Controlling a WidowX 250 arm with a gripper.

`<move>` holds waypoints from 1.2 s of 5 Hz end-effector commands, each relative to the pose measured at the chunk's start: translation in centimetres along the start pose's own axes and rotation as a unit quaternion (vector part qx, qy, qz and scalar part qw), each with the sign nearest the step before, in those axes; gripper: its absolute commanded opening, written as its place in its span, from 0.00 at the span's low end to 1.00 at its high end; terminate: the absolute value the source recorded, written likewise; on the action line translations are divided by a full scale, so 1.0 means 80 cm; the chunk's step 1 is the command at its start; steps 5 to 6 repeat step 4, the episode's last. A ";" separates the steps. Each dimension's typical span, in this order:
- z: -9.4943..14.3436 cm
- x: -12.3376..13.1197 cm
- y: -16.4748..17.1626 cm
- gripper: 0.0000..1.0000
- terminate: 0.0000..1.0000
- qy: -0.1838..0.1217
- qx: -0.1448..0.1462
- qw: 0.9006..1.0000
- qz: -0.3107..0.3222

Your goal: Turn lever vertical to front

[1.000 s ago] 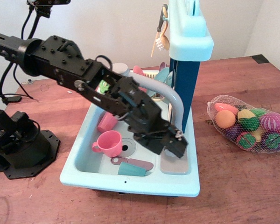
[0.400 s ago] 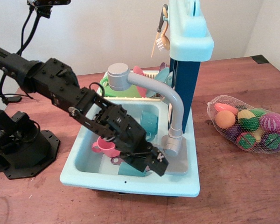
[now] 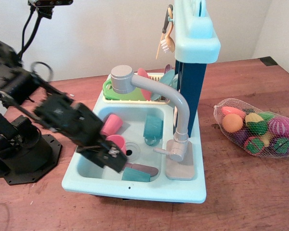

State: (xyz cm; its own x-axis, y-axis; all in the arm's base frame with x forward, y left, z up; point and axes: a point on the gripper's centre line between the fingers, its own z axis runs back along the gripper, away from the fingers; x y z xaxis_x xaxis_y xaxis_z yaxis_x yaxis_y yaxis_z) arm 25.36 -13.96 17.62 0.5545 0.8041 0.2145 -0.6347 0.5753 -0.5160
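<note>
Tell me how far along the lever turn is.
The short light-grey plastic lever now juts sideways from the faucet's round grey base knob, toward the basin. The black claw is blurred and off it, over the pale blue toy sink's left side, holding nothing visible. Whether the lever needs further turning is unclear.

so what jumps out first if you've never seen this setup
The black arm sweeps in from the left, its fingers blurred over the front-left of the pale blue toy sink. A grey faucet arches over the basin, its small lever pointing left. A net bag of toy fruit lies at right.
</note>
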 end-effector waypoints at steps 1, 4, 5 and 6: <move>0.019 -0.006 -0.001 1.00 0.00 -0.001 -0.010 1.000 0.005; 0.019 -0.006 -0.001 1.00 1.00 -0.001 -0.010 1.000 0.005; 0.019 -0.006 -0.001 1.00 1.00 -0.001 -0.010 1.000 0.005; 0.019 -0.006 -0.001 1.00 1.00 -0.001 -0.010 1.000 0.005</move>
